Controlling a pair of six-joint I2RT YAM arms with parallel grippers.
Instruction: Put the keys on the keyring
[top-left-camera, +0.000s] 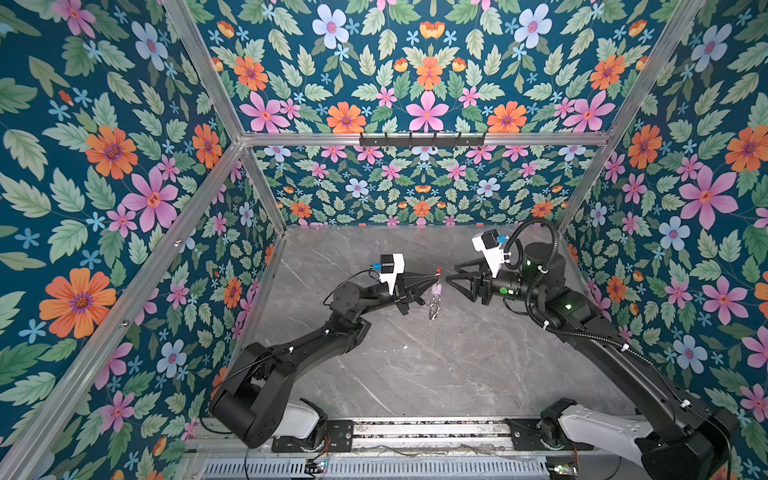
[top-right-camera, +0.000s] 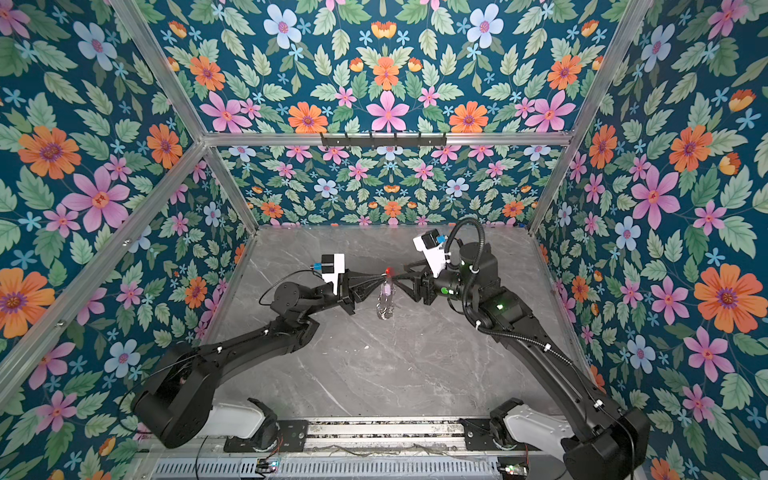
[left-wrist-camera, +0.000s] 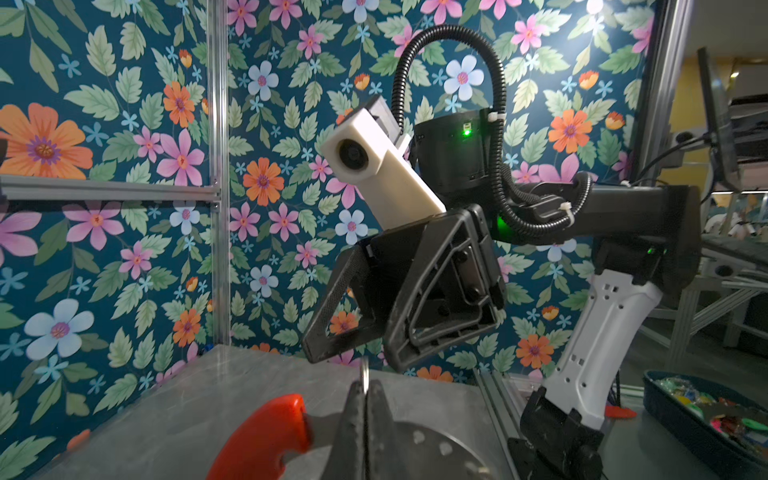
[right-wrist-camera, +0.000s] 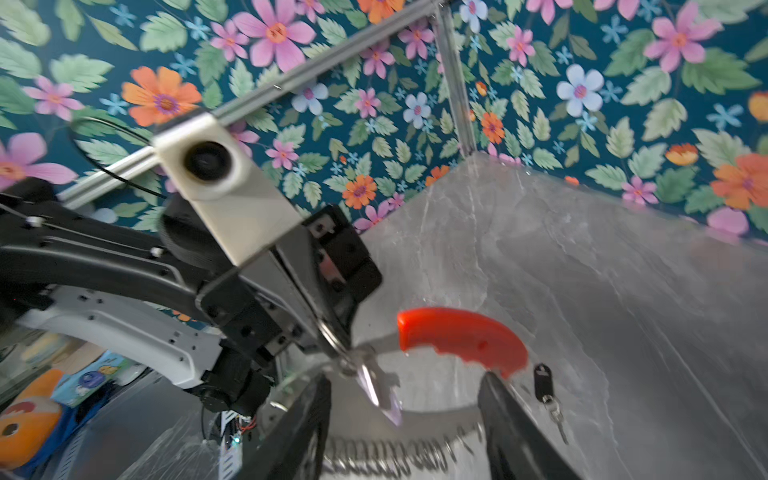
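Note:
My left gripper is shut on the thin hoop of the keyring, holding it above the middle of the table. Its red curved section sits beside the shut fingers. The silver rings dangle low on the hoop. The pale lilac key hangs from the hoop close to the grip, and shows in both top views. The black key lies on the table beyond. My right gripper faces the left one, open, with its fingertips just short of the hoop and lilac key, touching neither.
The grey marble table is walled by floral panels on an aluminium frame. A black hook rail runs along the back wall. Off the table's front edge stands a dark tray of colourful bits.

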